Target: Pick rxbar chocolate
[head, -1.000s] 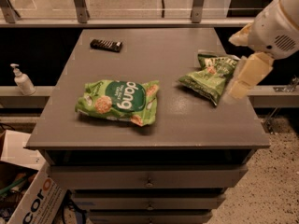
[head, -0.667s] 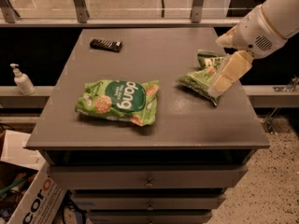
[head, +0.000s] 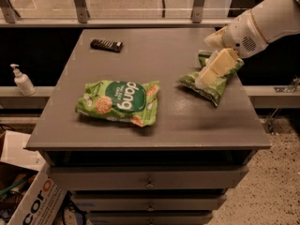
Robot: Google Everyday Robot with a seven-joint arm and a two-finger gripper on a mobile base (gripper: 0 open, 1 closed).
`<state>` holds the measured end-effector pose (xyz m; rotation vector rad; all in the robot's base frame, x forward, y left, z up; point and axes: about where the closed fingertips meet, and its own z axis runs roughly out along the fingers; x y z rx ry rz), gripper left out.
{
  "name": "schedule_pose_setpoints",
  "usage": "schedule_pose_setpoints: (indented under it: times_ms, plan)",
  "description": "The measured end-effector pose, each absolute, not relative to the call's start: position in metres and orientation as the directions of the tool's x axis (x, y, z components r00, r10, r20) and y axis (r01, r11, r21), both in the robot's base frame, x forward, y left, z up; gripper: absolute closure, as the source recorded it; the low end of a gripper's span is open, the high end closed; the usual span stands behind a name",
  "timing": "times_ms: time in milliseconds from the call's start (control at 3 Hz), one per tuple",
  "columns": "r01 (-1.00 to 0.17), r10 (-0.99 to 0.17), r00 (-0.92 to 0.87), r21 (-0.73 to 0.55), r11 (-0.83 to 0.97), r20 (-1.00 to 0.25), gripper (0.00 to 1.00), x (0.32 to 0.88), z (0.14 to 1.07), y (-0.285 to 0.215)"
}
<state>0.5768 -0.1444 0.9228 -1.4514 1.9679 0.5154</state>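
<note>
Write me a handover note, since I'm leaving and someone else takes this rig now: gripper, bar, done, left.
Gripper: at the right side of the table, over the small green bag.
Chocolate bar: flat at the far left, apart from the big green bag.
Done: bar not yet picked.
Left: probably cross to the bar, grasp it, lift.

You see bench (head: 154, 55): matt grey top, smooth, faint sheen toward front. rxbar chocolate (head: 106, 45): dark wrapper, slight gloss. dang bag (head: 119, 102): glossy green film, crinkled. smaller green bag (head: 213, 86): same shiny film. Your pincer (head: 206, 78), over that bag at bench's right edge: cream, smooth plastic look. arm shell (head: 262, 22): smooth white plastic. box (head: 33, 200), lower left: plain cardboard.
</note>
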Motion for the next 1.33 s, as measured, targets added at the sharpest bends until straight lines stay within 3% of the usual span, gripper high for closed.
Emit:
schedule_pose_setpoints:
  times_ms: [333, 1333]
  plan:
    - [-0.937, -0.65, -0.208, -0.042, 0.347, -0.731, 0.0, 0.584, 0.919, -0.145]
    - [-0.943, -0.584, -0.02, -0.178, 0.28, -0.811, 0.0, 0.696, 0.905, -0.069]
